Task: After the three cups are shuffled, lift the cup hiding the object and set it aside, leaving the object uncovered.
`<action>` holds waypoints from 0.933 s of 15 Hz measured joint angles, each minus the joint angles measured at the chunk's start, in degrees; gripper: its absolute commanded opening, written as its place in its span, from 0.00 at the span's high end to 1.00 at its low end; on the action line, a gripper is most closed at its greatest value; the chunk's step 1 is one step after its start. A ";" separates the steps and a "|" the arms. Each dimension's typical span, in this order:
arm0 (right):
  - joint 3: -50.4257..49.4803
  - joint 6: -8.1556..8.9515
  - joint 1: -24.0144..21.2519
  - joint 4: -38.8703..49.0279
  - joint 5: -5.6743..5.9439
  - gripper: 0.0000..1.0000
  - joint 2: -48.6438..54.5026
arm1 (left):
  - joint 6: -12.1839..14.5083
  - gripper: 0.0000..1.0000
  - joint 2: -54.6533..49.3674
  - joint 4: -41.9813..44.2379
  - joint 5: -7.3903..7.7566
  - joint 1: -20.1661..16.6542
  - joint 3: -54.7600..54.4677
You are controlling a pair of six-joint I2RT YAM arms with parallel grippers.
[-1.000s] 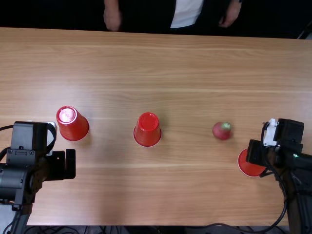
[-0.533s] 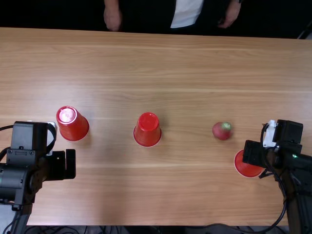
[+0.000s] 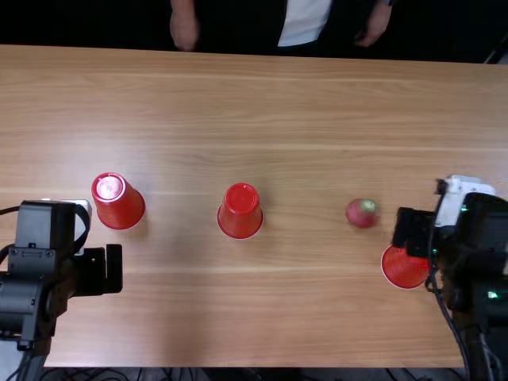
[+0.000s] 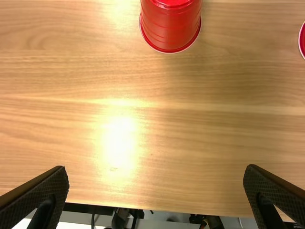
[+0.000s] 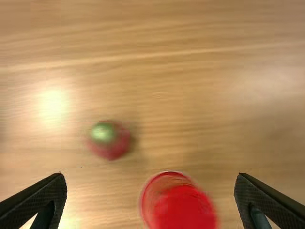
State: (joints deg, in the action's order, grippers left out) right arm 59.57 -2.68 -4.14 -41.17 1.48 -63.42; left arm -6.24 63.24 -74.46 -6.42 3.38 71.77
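One red cup [image 3: 403, 268] stands near the uncovered red-green ball [image 3: 361, 213], below the right gripper's [image 5: 148, 181] wide-apart jaws. I'd stay well above it so a finger doesn't clip it into the ball. Left gripper's [image 4: 155, 174] jaws are apart too.

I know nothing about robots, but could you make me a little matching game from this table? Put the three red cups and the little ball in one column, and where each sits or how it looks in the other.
Column one
1. left cup
2. middle cup
3. ball
4. right cup

Column two
A. partly hidden under the right arm
B. red with a green spot, lying uncovered
C. closest to the left arm
D. standing between another cup and the ball

Pairs: 1-C, 2-D, 3-B, 4-A
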 measured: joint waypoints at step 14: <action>-11.47 4.15 9.70 -1.77 -0.37 0.00 24.94 | -0.02 0.00 -20.87 6.12 -0.02 0.00 -11.87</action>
State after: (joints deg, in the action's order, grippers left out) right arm 48.10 1.48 5.56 -42.94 1.10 -38.48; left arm -6.26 42.37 -68.34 -6.44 3.38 59.90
